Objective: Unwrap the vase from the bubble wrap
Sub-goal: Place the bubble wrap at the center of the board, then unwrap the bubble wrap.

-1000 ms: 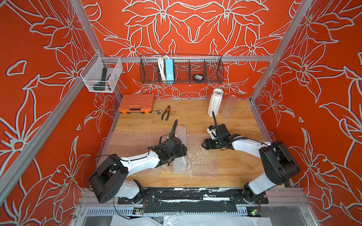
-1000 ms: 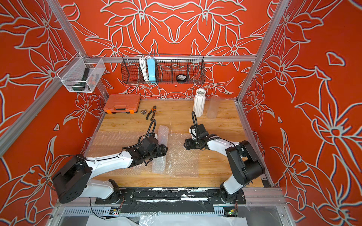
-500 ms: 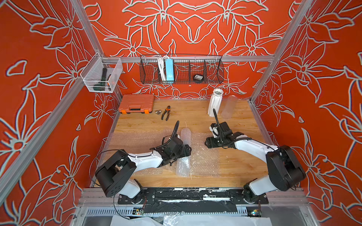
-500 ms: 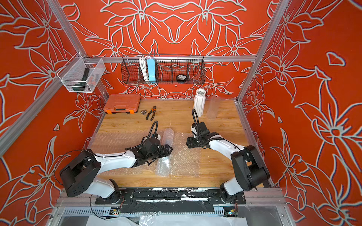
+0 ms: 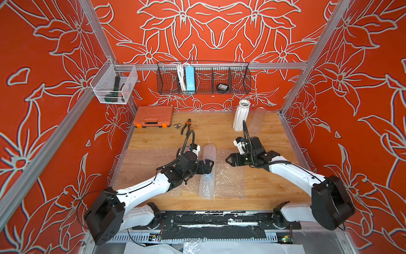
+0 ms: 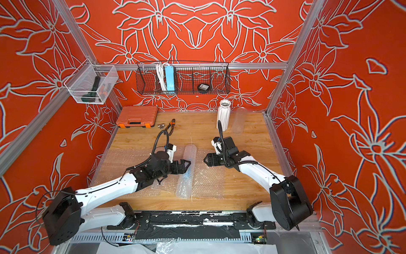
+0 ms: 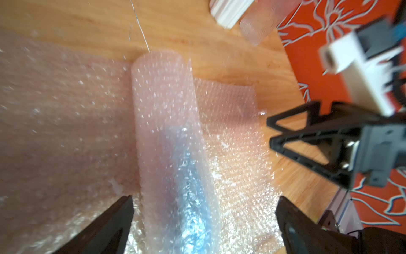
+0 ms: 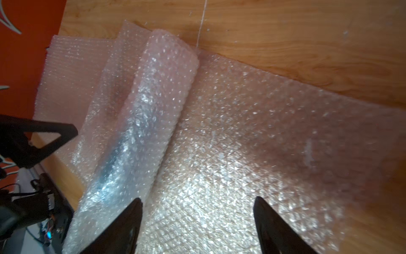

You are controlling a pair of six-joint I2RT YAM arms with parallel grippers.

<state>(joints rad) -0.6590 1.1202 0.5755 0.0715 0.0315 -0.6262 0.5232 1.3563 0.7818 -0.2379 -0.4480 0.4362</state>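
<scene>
Slid toward frame right over the last second with the left gripper (image 5: 209,167), then let go: jaws now wide, straddling the bubble wrap roll (image 5: 206,187) at lower centre in both top views, clamping nothing. Same at the right gripper (image 5: 229,160): spread, empty, just right of the roll above the flat sheets (image 5: 230,182). Bluish shape (image 7: 186,187) inside the roll, perhaps the vase. Probably best to pin the loose sheet, nudge the roll low and slowly, never squeeze its core. Wooden tabletop (image 5: 263,189) beneath; orange case (image 5: 152,116) upper left, white ribbed vase (image 5: 241,116) upper right; red floral walls around.
</scene>
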